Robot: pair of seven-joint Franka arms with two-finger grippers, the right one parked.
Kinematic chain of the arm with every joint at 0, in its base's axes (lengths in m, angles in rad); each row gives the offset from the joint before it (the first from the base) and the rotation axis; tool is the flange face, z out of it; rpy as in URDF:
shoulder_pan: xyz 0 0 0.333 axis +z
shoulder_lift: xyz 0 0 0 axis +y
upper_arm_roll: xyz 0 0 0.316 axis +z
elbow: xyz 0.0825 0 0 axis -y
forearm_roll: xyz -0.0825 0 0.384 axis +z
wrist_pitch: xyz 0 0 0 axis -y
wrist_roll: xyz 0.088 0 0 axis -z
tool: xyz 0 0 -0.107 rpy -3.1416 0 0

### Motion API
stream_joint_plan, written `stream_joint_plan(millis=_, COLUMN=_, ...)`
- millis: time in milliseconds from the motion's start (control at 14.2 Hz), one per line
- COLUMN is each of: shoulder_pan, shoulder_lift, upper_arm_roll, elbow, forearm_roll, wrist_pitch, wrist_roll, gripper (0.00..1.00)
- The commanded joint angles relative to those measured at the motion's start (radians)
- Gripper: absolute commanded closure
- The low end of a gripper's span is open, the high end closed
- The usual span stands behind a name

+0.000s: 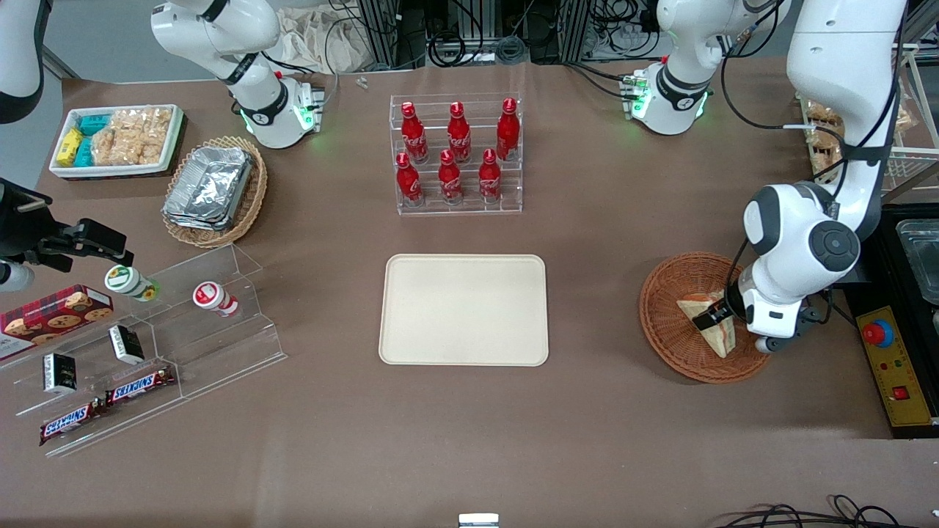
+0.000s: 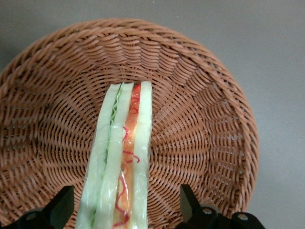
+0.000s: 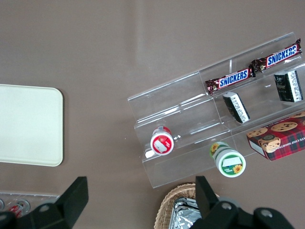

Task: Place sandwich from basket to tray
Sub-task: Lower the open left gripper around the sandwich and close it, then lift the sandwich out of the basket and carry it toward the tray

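Observation:
The sandwich (image 1: 706, 306) is a pale bread wedge lying in the reddish-brown wicker basket (image 1: 664, 323) toward the working arm's end of the table. In the left wrist view the sandwich (image 2: 125, 143) shows its red, orange and green filling at the cut edge, resting on the basket (image 2: 200, 109) floor. My left gripper (image 1: 717, 320) is just above the basket, open, with one black finger on each side of the sandwich (image 2: 126, 210); small gaps show between the fingertips (image 2: 188, 200) and the bread. The cream-beige tray (image 1: 463, 309) lies empty at the table's middle.
A clear rack of red bottles (image 1: 456, 155) stands farther from the front camera than the tray. A yellow control box with a red button (image 1: 889, 359) lies beside the basket. An acrylic snack stand (image 1: 147, 345), a tan basket of foil trays (image 1: 214, 189) and a white bin (image 1: 117, 139) lie toward the parked arm's end.

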Motion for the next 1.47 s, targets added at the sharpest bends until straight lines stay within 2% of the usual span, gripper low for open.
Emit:
stream_joint_plan(millis=0, shoulder_pan=-0.002, shoulder_lift=0.028, upper_arm_roll=0.002, elbow=-0.010, forearm_roll=0.009, wrist_pitch=0.049, wrist_roll=-0.038, gripper=0.00)
stream_joint_plan(millis=70, shoulder_pan=-0.004, shoulder_lift=0.032, upper_arm_roll=0.002, elbow=-0.004, forearm_roll=0.009, wrist_pitch=0.051, wrist_roll=-0.048, gripper=0.18)
stream_joint_plan(millis=211, shoulder_pan=-0.008, shoulder_lift=0.032, upper_arm_roll=0.002, elbow=0.001, forearm_roll=0.014, wrist_pitch=0.051, wrist_roll=-0.109, gripper=1.00)
stream_joint_plan(millis=561, shoulder_pan=-0.013, shoulder_lift=0.020, upper_arm_roll=0.002, elbow=0.007, forearm_roll=0.015, wrist_pitch=0.043, wrist_roll=-0.114, gripper=1.00)
stream_joint_plan(millis=702, shoulder_pan=-0.011, shoulder_lift=-0.021, upper_arm_roll=0.002, elbow=0.007, forearm_roll=0.015, wrist_pitch=0.002, wrist_roll=-0.114, gripper=1.00)
stream_joint_plan(millis=842, shoulder_pan=-0.010, shoulder_lift=-0.072, upper_arm_roll=0.002, elbow=0.064, forearm_roll=0.015, wrist_pitch=-0.152, wrist_roll=-0.114, gripper=1.00)
stream_joint_plan(millis=1123, shoulder_pan=-0.011, shoulder_lift=-0.127, upper_arm_roll=-0.003, elbow=0.293, forearm_roll=0.020, wrist_pitch=-0.536, wrist_roll=-0.104, gripper=1.00)
stream_joint_plan(millis=1263, shoulder_pan=-0.031, shoulder_lift=-0.138, upper_arm_roll=-0.038, elbow=0.419, forearm_roll=0.085, wrist_pitch=-0.697, wrist_roll=-0.051, gripper=1.00)
stream_joint_plan(millis=1404, shoulder_pan=-0.043, shoulder_lift=-0.130, upper_arm_roll=-0.095, elbow=0.591, forearm_roll=0.100, wrist_pitch=-0.892, wrist_roll=-0.008, gripper=1.00)
